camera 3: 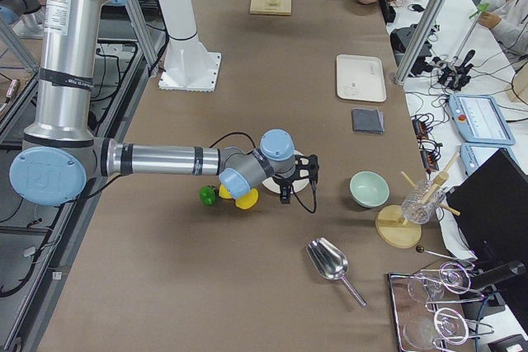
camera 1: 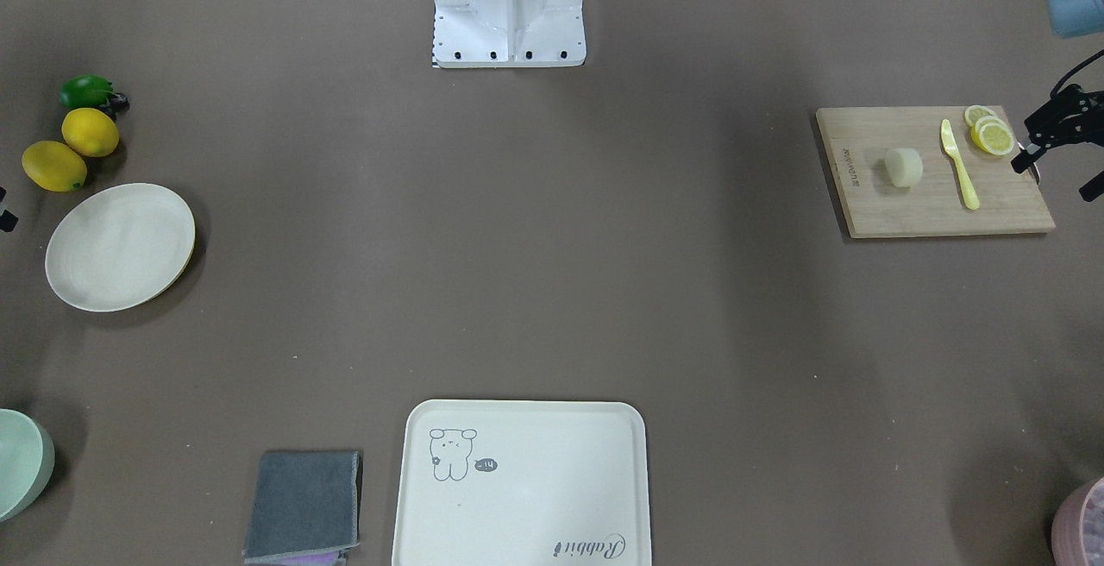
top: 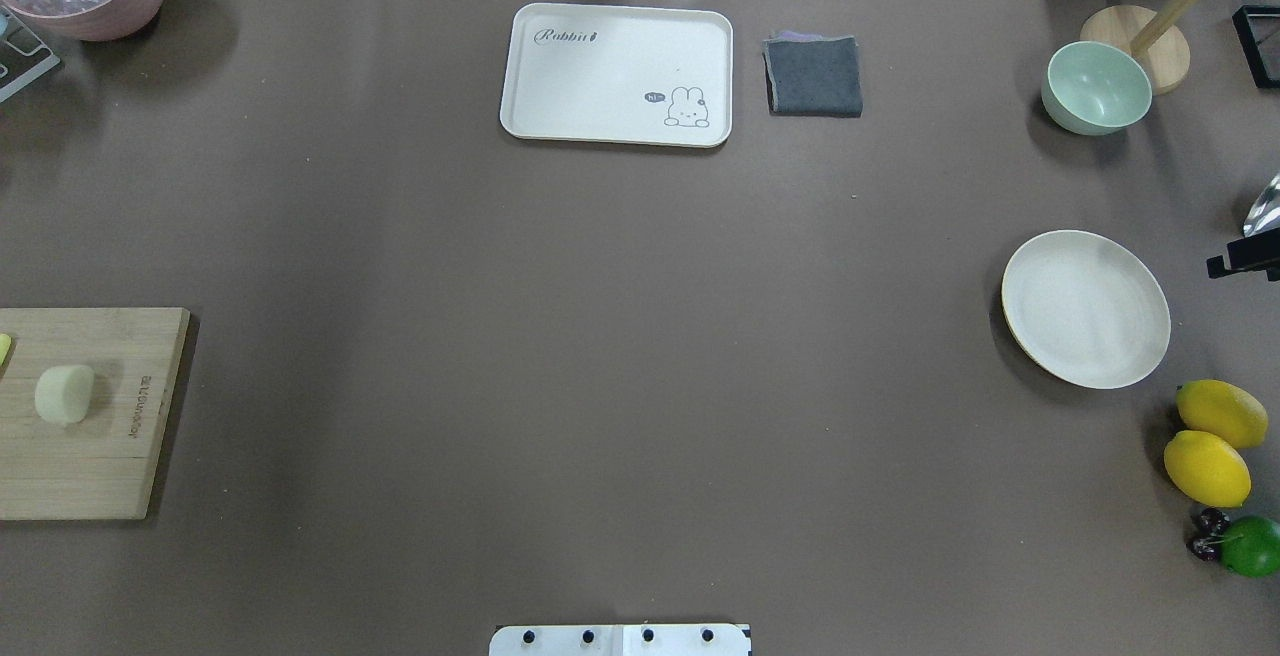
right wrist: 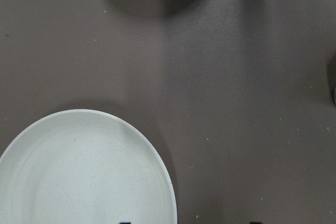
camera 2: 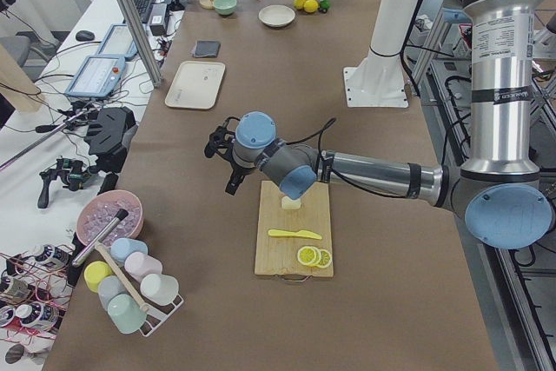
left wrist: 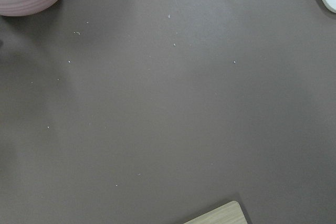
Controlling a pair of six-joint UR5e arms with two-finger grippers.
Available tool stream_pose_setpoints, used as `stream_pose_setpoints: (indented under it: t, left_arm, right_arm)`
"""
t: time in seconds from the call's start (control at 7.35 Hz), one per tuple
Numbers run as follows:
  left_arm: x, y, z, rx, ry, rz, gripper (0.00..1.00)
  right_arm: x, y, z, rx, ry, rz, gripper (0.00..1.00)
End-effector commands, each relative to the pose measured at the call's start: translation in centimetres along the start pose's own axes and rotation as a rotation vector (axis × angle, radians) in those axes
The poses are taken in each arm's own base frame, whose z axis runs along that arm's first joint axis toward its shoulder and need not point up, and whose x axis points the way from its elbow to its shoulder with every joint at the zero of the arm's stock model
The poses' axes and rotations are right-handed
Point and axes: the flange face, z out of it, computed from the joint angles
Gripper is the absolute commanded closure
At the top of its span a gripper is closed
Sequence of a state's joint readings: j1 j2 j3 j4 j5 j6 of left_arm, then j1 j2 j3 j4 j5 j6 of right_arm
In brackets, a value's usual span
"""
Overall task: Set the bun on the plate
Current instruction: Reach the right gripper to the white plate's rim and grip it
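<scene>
The bun (camera 1: 903, 166), a small, smooth, matte cream-white lump with flat sides, lay on the wooden cutting board (camera 1: 931, 208), well apart from the plate (camera 1: 119, 247). The jaws of the left gripper (camera 2: 224, 158) and right gripper (camera 3: 295, 177) were apart.

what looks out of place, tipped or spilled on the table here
Nothing stands out. The bun sits on the cutting board with the yellow knife and the lemon slices. The plate lies flat and bare at the other end, and nothing looks spilled or damaged.
</scene>
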State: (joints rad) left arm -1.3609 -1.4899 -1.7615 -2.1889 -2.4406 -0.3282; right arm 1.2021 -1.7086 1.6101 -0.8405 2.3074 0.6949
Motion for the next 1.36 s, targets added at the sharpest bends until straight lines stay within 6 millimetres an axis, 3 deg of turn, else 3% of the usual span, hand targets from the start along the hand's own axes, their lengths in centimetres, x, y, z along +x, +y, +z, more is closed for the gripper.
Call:
stream_pose_setpoints:
  t: [0.0, 0.41, 0.68, 0.95, 1.22]
  left_arm:
    - [0.0, 0.0, -0.1, 0.001, 0.0, 0.001, 0.02]
    - [0.0, 0.0, -0.1, 0.001, 0.0, 0.001, 0.02]
    - [0.1, 0.0, -0.1, 0.01, 0.002, 0.007, 0.02]
    - [-0.1, 0.3, -0.1, 0.007, 0.002, 0.004, 0.02]
    - [-0.1, 0.4, -0.1, 0.007, 0.002, 0.004, 0.02]
  right_arm:
    - [0.4, 0.2, 3.6, 0.034, -0.046, 0.023, 0.2]
    - [-0.8, 1.3, 6.5, 0.058, -0.044, 0.031, 0.21]
    - [-0.7, 2.5, 7.1, 0.051, -0.048, 0.059, 0.6]
    - [0.0, 4.4, 7.6, 0.039, -0.043, 0.045, 0.63]
    - [0.0, 4.7, 7.8, 0.033, -0.04, 0.041, 0.63]
